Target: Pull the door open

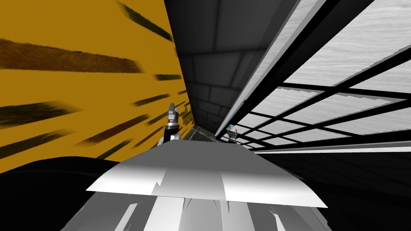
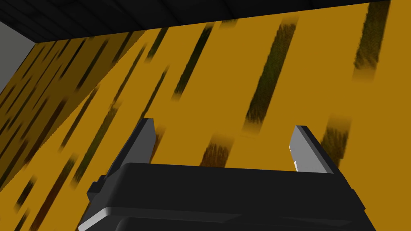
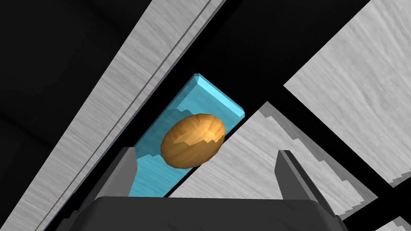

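Note:
The door (image 1: 321,108) is a grid of pale grey panes in black bars, running along my right side. Its brown oval knob (image 3: 193,140) sits on a light blue plate (image 3: 212,100) at the door's edge. My right gripper (image 3: 206,160) is open and close to it. The knob lies in the gap between the fingers, nearer one of them, and neither blade touches it. In the head view that gripper (image 1: 231,133) shows small against the door, by the blue plate (image 1: 231,127). My left gripper (image 2: 224,140) is open and empty, raised in front of a yellow streaked wall (image 2: 241,72).
The yellow wall (image 1: 80,80) stands close on my left, and a dark tiled wall (image 1: 212,72) closes the narrow gap ahead. A pale grey door frame strip (image 3: 132,92) runs beside the blue plate. Black areas lie low on both sides.

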Robot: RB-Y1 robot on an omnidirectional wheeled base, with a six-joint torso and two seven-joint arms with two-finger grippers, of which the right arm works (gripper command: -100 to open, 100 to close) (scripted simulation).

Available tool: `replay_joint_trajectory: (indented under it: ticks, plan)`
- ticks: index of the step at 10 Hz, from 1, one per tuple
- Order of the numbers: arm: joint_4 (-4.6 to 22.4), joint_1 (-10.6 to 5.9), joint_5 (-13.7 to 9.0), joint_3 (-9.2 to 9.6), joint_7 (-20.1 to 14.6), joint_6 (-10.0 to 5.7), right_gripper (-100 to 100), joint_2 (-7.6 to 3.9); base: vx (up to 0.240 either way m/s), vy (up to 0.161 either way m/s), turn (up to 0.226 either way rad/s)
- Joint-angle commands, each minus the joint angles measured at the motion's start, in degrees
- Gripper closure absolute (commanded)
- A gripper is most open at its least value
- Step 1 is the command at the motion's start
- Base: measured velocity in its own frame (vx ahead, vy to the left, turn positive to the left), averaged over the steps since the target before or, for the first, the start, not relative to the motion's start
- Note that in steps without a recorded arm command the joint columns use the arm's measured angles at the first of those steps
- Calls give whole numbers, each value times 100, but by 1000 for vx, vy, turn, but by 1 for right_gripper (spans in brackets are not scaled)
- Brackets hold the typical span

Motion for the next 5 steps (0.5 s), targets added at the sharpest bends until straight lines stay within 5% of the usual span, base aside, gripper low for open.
replay_joint_trajectory:
  ticks: [1, 5]
  plan:
    - [-47, 5, -71, 35, -213, 28, -100, 15, -49, -6, 12]
    - [-185, 8, -424, 222, -830, 104, -100, 69, -63, -7, 24]
